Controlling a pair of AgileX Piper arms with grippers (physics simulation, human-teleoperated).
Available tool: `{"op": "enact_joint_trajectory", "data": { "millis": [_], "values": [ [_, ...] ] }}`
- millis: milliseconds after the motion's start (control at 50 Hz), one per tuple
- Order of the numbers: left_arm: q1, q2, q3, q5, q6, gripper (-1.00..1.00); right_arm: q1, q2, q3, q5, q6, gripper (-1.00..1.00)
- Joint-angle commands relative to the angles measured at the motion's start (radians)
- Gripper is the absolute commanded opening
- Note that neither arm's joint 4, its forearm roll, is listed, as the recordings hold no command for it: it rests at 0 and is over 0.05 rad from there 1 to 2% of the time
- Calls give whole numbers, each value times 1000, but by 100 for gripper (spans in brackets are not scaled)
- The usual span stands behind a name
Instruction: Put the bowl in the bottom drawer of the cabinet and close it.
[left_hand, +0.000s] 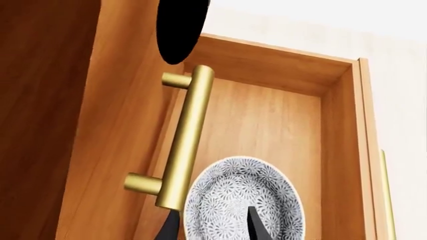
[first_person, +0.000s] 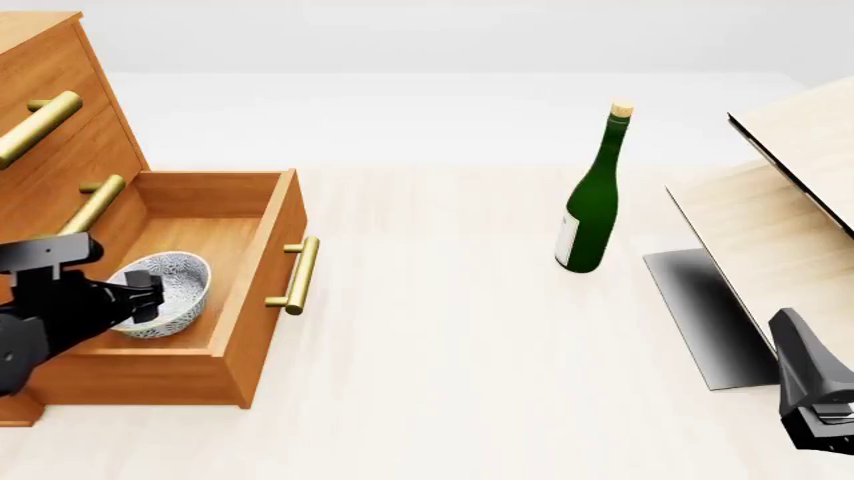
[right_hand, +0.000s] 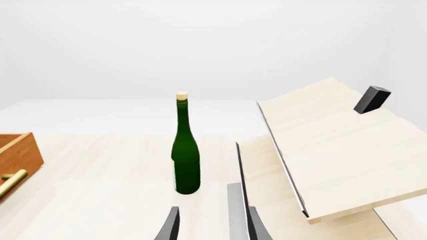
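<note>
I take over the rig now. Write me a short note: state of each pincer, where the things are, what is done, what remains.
Left pincer: at the bowl inside the open bottom drawer, fingers astride its rim; grip or release cannot be told.
Right pincer: open, empty, away from the cabinet, facing the green bottle.
Done: drawer pulled out, bowl in it.
Left: free the left pincer from the bowl, then push the drawer shut by its brass handle.

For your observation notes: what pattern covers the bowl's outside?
Fine grey floral speckle on white, clearest on the bowl in the left wrist view.
</note>
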Motion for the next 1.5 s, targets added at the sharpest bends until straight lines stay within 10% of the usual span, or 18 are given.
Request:
{"op": "enact_joint_trajectory", "data": {
  "millis": [20, 1500],
  "values": [
    [6, -47, 13, 28, 5, 100, 0, 0, 0, 0, 0, 100],
    [-147, -416, 22, 304, -71, 100, 0, 0, 0, 0, 0, 100]
  ]
}}
